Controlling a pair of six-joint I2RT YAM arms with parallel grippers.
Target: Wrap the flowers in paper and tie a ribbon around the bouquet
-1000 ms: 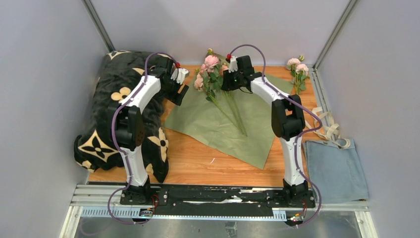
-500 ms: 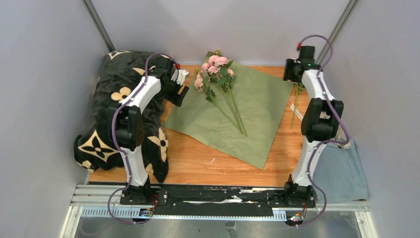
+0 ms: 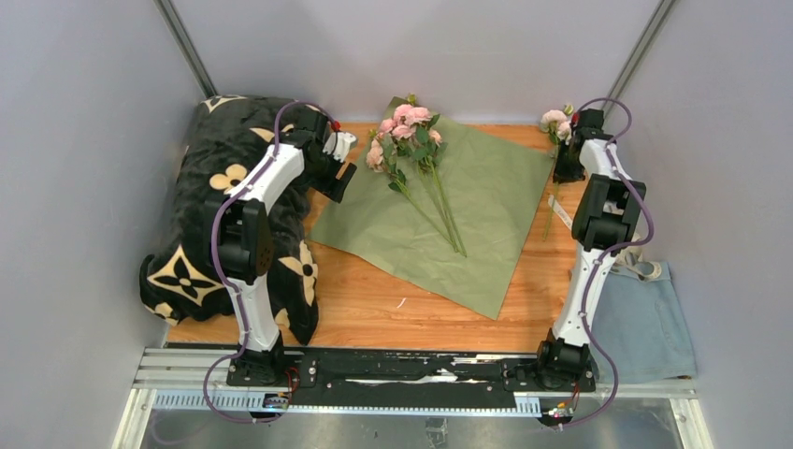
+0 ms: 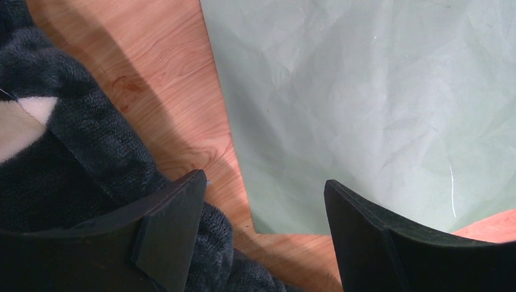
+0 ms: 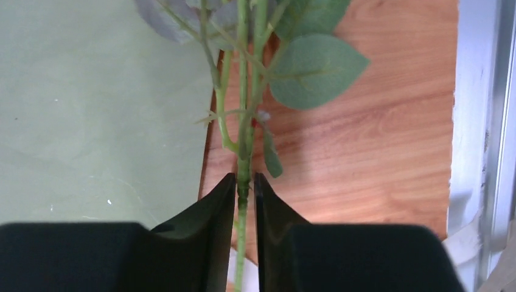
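Top view: paper (image 3: 468, 206) lies flat on the table (image 3: 393, 309), green side up. Flowers (image 3: 407, 131) lie on the paper's far left part, pink heads at its far corner, stems running toward its middle. A loose flower (image 3: 554, 120) sits just off the paper's right edge, head at the far end and stem pointing back toward the near side. The right gripper (image 3: 564, 173) is on that stem beside the paper's right edge; the finger gap can't be read from here. The left gripper (image 3: 338, 166) hangs at the paper's left corner, fingers spread, holding nothing. A dark patterned blanket (image 3: 215, 187) is piled left of the paper. A blue cloth (image 3: 645, 323) lies well right of the paper, with a bit of the ribbon (image 3: 645, 269) showing at its far edge, mostly hidden by the arm.

Left wrist view: left gripper (image 4: 264, 179) has its fingers (image 4: 170, 225) wide apart and empty. The gap sits above the paper's (image 4: 365, 91) corner and bare table (image 4: 152, 61). One finger is over the blanket (image 4: 73, 158); I can't tell whether it touches. The other is over the paper.

Right wrist view: right gripper (image 5: 244, 179) has its fingers (image 5: 216, 207) nearly together, closing around the thin green stem of the loose flower (image 5: 242, 91). The stem runs straight up between the tips, and its leaves (image 5: 313, 64) are partly over the paper, partly over the wood. The paper's (image 5: 91, 91) edge is just left of the stem. A metal rail (image 5: 481, 121) is on the far right.
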